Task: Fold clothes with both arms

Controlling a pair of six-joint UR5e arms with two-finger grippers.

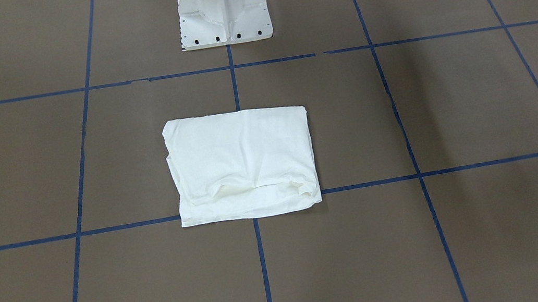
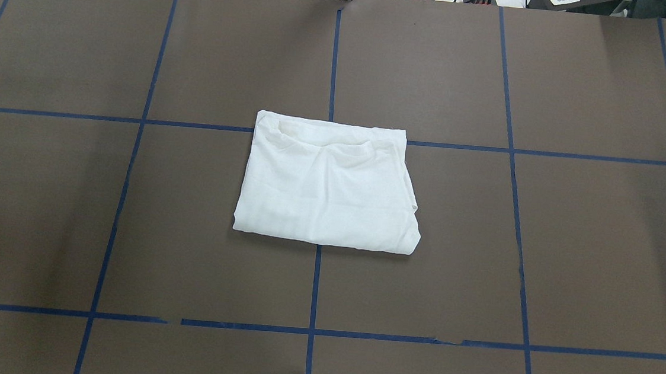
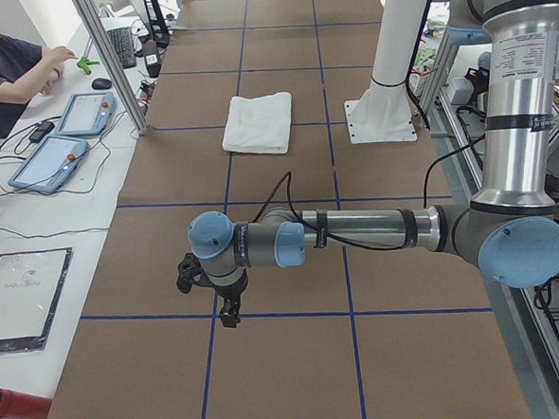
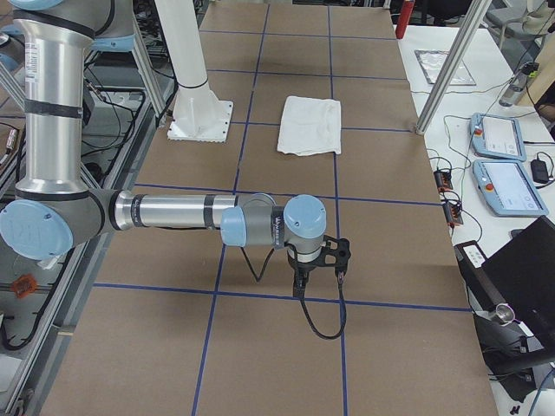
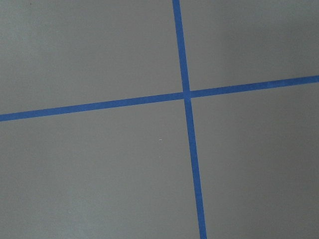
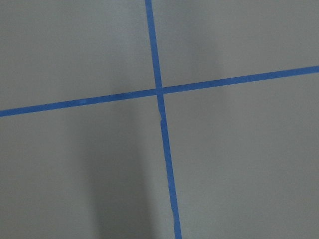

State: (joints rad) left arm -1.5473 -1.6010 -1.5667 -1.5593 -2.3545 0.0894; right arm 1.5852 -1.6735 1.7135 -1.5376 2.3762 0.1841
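Observation:
The clothes (image 1: 242, 165) are one white shirt folded into a compact rectangle at the table's middle, lying alone over a blue tape crossing (image 2: 327, 183). The side views show it small and far off (image 3: 258, 122) (image 4: 310, 124). Both arms are stretched out low over the table's ends, far from the shirt. The left gripper (image 3: 229, 313) points down above a tape line, and the right gripper (image 4: 299, 284) hangs the same way at the other end. I cannot tell whether either is open or shut. The wrist views show only brown table and blue tape.
The white pedestal (image 1: 223, 12) stands behind the shirt at the robot's side. A seated person (image 3: 5, 65) and two teach pendants (image 3: 84, 112) are at a side bench beyond an aluminium post (image 3: 109, 63). A red cylinder (image 3: 16, 406) lies at the bench's near end.

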